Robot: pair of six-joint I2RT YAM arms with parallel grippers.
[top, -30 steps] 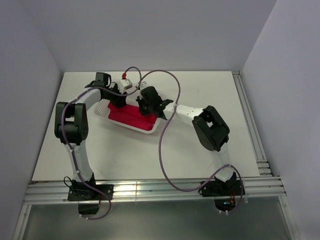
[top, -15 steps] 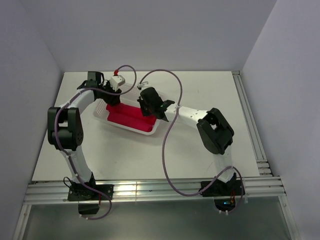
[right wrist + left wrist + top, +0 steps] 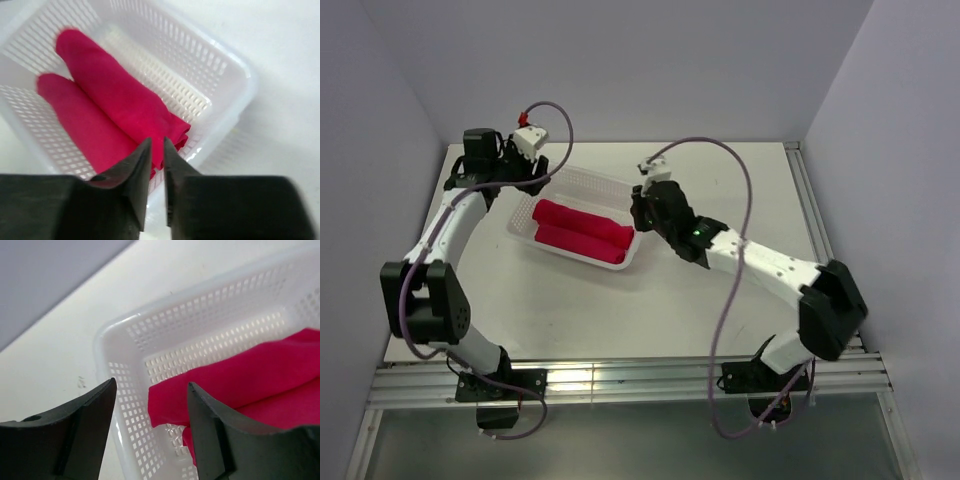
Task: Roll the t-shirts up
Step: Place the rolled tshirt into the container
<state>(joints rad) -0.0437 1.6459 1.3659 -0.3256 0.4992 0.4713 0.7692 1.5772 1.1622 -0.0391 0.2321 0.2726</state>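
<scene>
White table [image 3: 570, 310]; white lattice basket [image 3: 582, 186] directly on it, left of centre, toward far edge.

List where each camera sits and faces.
Top external: high behind the bases, looking down on the white table; both arms, left tool and right tool show.
Left wrist: on the left arm, facing a corner of the white plastic lattice basket; its open fingers show.
Right wrist: above the basket's other end, looking in; its slightly parted fingers show.
Shared: all three see the rolled crimson-red cloth t-shirts in the basket.
</scene>
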